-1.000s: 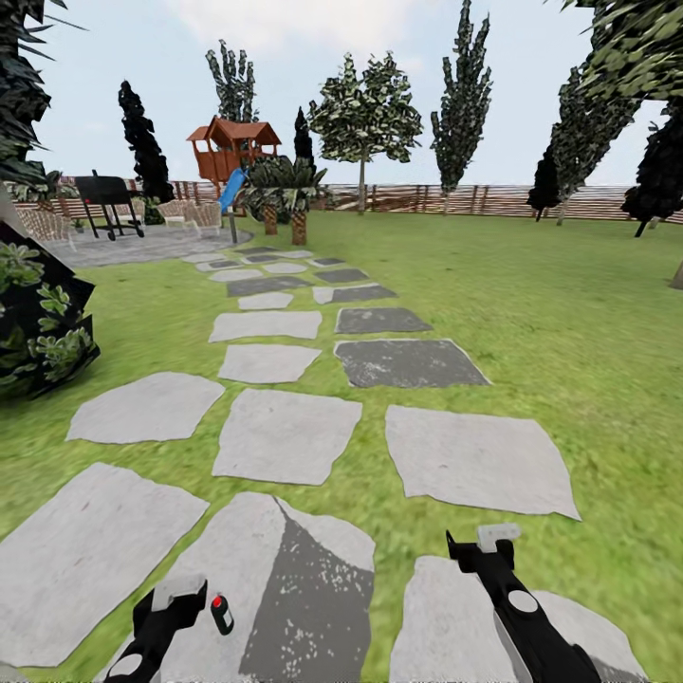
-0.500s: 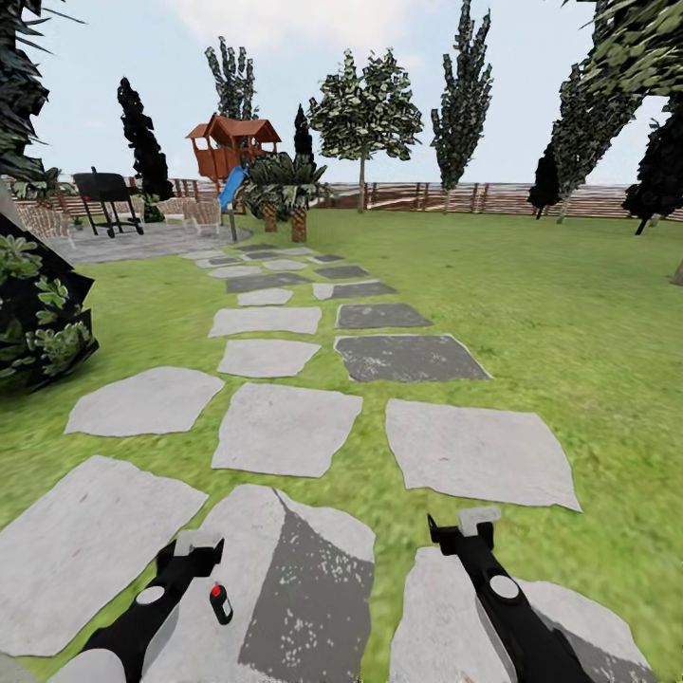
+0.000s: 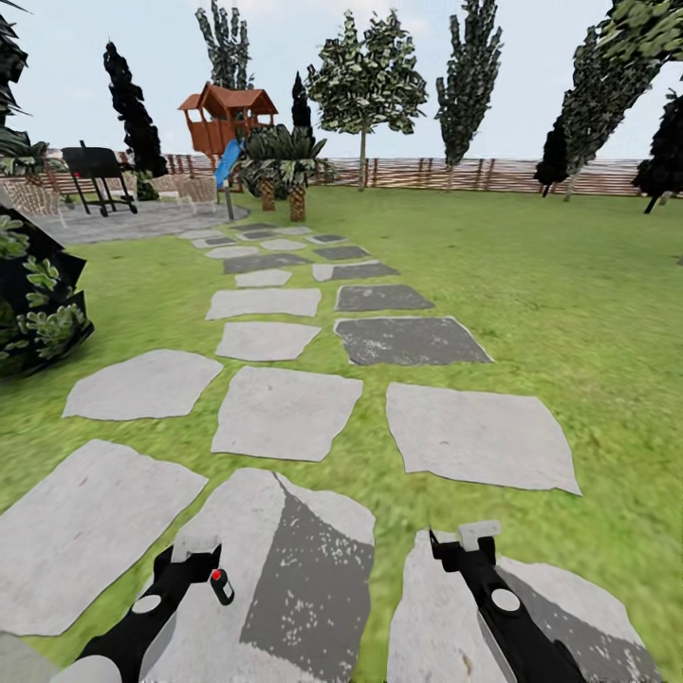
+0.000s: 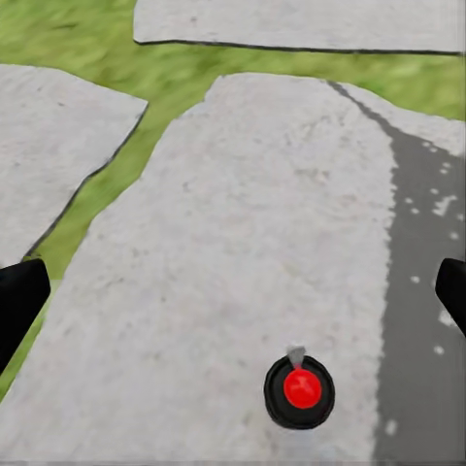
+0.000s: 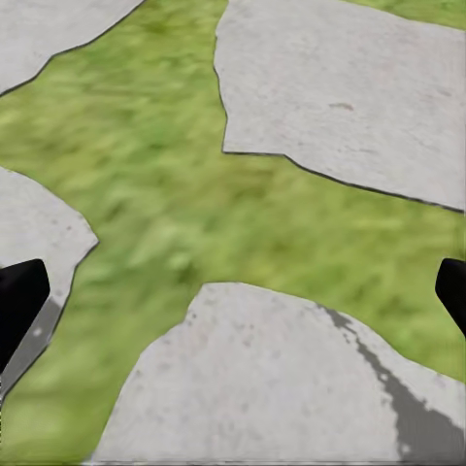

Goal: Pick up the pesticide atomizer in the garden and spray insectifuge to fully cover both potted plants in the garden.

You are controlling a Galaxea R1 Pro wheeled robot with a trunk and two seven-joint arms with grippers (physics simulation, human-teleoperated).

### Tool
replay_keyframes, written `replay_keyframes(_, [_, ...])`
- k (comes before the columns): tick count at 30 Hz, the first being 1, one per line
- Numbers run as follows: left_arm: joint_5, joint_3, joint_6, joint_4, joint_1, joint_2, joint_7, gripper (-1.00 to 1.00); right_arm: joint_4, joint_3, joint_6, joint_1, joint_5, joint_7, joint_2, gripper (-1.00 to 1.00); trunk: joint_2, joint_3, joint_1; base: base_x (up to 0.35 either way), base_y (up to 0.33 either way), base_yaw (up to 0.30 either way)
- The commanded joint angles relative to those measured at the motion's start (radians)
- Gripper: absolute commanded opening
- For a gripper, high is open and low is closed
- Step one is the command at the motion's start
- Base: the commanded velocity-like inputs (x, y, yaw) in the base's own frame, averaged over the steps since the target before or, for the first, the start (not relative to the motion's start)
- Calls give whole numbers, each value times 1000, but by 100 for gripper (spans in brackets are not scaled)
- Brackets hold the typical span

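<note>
Below, pale-labelled black red-topped atomizer (image 3: 221,586) stands beside open left gripper (image 3: 194,551).

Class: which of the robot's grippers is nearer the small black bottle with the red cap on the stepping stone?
Left. The left gripper hovers right beside the small black bottle with the red cap; the right gripper is over the neighbouring stone.

Two black fingertips (image 5: 19,301) of the right gripper (image 5: 233,301) poke in at the left and right edges of the frame, set wide apart with only ground between them. Beneath them lies blurred green grass (image 5: 165,184), which runs as a broad band between flat, pale grey paving stones with irregular edges. One such stone (image 5: 340,87) sits at the upper right, and another (image 5: 262,388) at the bottom centre carries a darker grey streak towards its right side.
</note>
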Motion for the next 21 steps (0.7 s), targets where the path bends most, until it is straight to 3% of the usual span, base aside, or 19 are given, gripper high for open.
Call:
replay_keyframes(1, [-10,8,-6,5,-1,0,-1,100,1,-2,-2,0,9,0,0,100,-1,-5,0,0,0,0])
replay_keyframes(21, [-11,8,-20,21,1,4,-3,100,0,-7,-4,0,7,-2,1,100,-5,-112,9,0,0,0])
